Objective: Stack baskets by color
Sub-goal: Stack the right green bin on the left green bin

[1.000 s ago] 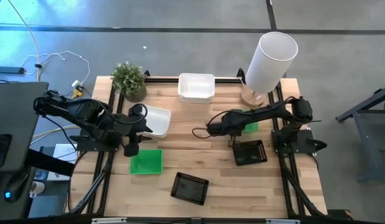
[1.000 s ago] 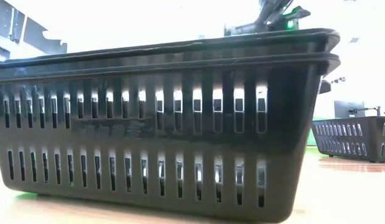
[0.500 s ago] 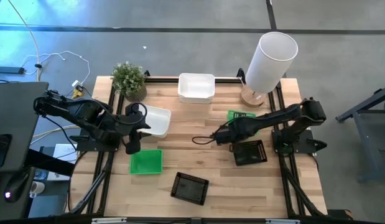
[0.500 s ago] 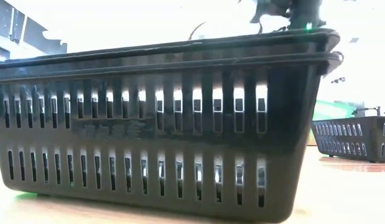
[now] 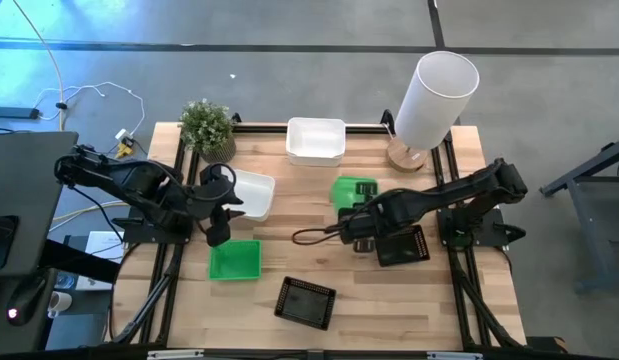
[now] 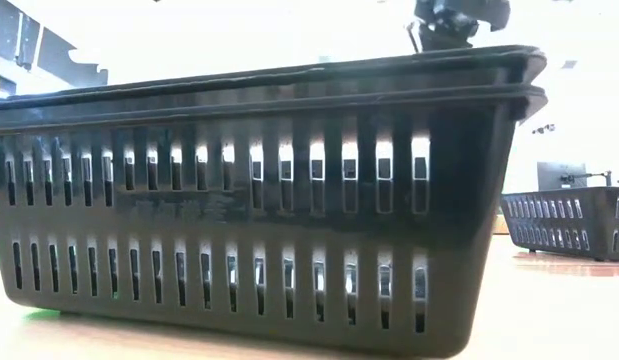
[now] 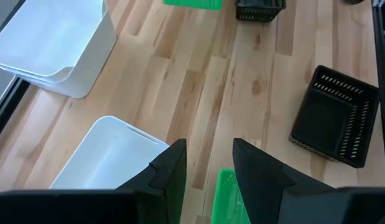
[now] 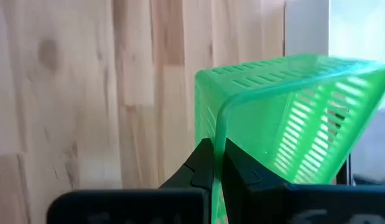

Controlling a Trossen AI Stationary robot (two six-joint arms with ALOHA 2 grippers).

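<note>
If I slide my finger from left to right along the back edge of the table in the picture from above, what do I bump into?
Small potted plant → white basket → tall white cylinder on its wooden base.

Robotics lab: framed wooden workbench on bare concrete floor, loose cables, monitor alongside.

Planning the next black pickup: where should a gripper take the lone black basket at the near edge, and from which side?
Grip one thin upright wall at the rim, from straight above. The black basket sits open side up, rotated askew and clear of the green basket, so a finger fits either side of a wall. The right gripper is shut on another green basket; the left gripper is free.
</note>
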